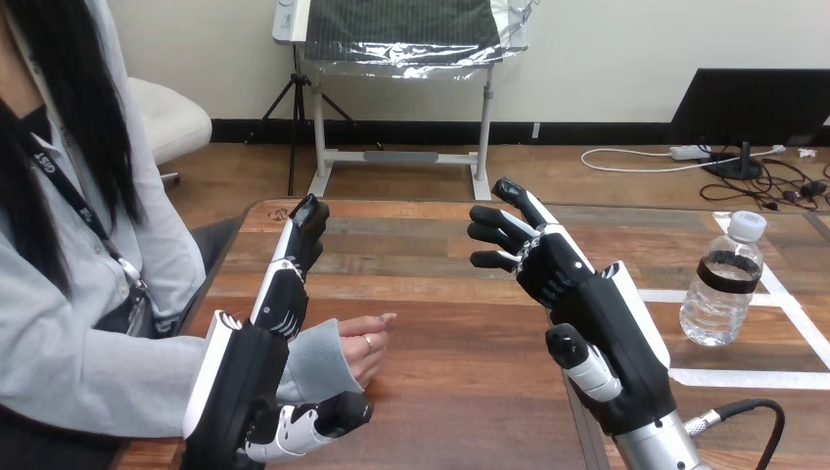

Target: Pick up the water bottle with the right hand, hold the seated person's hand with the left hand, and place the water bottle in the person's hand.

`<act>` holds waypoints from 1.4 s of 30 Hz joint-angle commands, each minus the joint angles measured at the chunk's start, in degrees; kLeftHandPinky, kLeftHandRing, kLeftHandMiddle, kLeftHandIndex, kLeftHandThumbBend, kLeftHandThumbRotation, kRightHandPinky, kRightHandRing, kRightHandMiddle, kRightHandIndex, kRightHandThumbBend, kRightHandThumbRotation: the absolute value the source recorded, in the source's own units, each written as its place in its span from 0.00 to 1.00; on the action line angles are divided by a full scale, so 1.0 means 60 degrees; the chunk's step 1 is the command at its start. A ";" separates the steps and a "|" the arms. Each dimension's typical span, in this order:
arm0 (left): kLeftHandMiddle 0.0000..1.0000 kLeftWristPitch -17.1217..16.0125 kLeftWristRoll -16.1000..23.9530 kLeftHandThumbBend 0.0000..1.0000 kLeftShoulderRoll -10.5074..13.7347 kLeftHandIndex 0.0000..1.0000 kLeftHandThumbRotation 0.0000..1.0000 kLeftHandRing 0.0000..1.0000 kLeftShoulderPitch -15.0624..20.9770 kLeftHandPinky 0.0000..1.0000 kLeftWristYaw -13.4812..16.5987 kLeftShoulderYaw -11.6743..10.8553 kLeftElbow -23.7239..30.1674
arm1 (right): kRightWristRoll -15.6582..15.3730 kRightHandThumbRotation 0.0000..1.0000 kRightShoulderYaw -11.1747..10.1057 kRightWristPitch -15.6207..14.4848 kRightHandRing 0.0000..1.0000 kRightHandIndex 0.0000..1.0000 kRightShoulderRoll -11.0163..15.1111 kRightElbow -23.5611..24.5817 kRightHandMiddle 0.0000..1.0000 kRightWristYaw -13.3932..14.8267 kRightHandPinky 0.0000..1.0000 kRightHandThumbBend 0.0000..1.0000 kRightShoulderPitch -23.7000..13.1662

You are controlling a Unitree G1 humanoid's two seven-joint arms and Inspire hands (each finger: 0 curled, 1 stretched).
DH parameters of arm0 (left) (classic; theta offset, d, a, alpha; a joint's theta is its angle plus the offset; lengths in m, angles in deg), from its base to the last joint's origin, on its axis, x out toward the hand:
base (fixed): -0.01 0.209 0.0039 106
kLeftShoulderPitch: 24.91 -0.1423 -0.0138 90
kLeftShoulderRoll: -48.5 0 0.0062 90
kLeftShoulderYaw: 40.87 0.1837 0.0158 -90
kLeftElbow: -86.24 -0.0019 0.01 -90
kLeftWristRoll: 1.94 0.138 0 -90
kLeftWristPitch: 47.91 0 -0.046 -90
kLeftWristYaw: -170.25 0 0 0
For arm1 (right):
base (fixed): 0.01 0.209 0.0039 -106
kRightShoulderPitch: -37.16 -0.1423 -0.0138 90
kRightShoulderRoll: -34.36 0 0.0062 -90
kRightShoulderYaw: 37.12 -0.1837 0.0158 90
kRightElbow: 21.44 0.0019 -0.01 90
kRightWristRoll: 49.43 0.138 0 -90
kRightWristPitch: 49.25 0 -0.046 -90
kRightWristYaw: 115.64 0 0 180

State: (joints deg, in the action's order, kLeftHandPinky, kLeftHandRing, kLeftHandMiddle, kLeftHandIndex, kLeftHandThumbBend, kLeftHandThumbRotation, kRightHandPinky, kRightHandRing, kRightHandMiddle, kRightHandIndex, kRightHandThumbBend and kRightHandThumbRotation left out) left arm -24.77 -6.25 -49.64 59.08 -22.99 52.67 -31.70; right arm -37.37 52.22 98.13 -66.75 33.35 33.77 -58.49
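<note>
- The water bottle [724,285] stands untouched near the table's [431,392] right edge. The right hand [599,315] is apart from it, fingers spread.
- The left hand [250,377], fingers straight, flanks the person's hand [367,345] at the left edge without clasping it.

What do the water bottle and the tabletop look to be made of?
The water bottle: clear, glossy plastic by the look, with a see-through wall. Its white cap looks like opaque plastic. The table: brown wood planks or veneer, with visible grain and seams, fairly matte.
</note>
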 commanded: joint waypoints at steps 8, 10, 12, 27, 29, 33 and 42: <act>1.00 -0.0113 -0.0077 1.00 -0.0114 1.00 0.74 1.00 0.0598 1.00 0.0002 -0.0034 -0.0014 | 0.0095 0.86 -0.0054 0.0230 0.86 0.95 0.0055 0.0082 0.89 0.0040 0.79 1.00 -0.0686; 1.00 -0.0155 -0.0071 1.00 -0.0096 1.00 0.74 1.00 0.0616 1.00 -0.0008 -0.0040 -0.0046 | 0.0025 0.86 -0.0069 0.0301 0.86 0.95 0.0057 0.0054 0.89 0.0087 0.79 1.00 -0.0701; 1.00 -0.0187 -0.0079 1.00 -0.0077 1.00 0.74 1.00 0.0641 1.00 -0.0029 -0.0033 -0.0063 | 0.0019 0.86 -0.0069 0.0316 0.86 0.95 0.0062 0.0045 0.89 0.0088 0.79 1.00 -0.0709; 1.00 -0.0100 -0.0063 1.00 -0.0075 1.00 0.74 1.00 0.0637 1.00 -0.0024 -0.0038 0.0008 | 0.0084 0.86 -0.0034 0.0163 0.87 0.95 0.0033 0.0123 0.89 0.0068 0.80 1.00 -0.0667; 1.00 -0.0054 -0.0104 1.00 -0.0065 1.00 0.74 1.00 0.0618 1.00 -0.0041 -0.0021 0.0053 | 0.0077 0.85 -0.0026 0.0156 0.87 0.95 0.0023 0.0138 0.90 0.0074 0.80 1.00 -0.0663; 1.00 -0.0034 -0.0221 1.00 -0.0049 1.00 0.73 1.00 0.0614 1.00 -0.0100 0.0027 0.0061 | 0.0194 0.84 0.0009 0.0115 0.88 0.96 0.0010 0.0159 0.90 -0.0021 0.80 1.00 -0.0664; 1.00 -0.0142 -0.0121 1.00 -0.0045 1.00 0.74 1.00 0.0639 1.00 -0.0105 -0.0063 -0.0007 | 0.0084 0.84 -0.0024 0.0217 0.88 0.96 0.0024 0.0088 0.90 0.0061 0.81 1.00 -0.0695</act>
State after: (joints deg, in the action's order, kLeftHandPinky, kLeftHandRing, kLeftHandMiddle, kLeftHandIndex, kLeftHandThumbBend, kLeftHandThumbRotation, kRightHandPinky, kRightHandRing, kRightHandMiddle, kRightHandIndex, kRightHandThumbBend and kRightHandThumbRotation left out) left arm -24.80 -6.69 -49.66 59.26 -23.62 52.65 -32.18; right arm -37.12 52.29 98.52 -66.79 33.33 33.75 -58.50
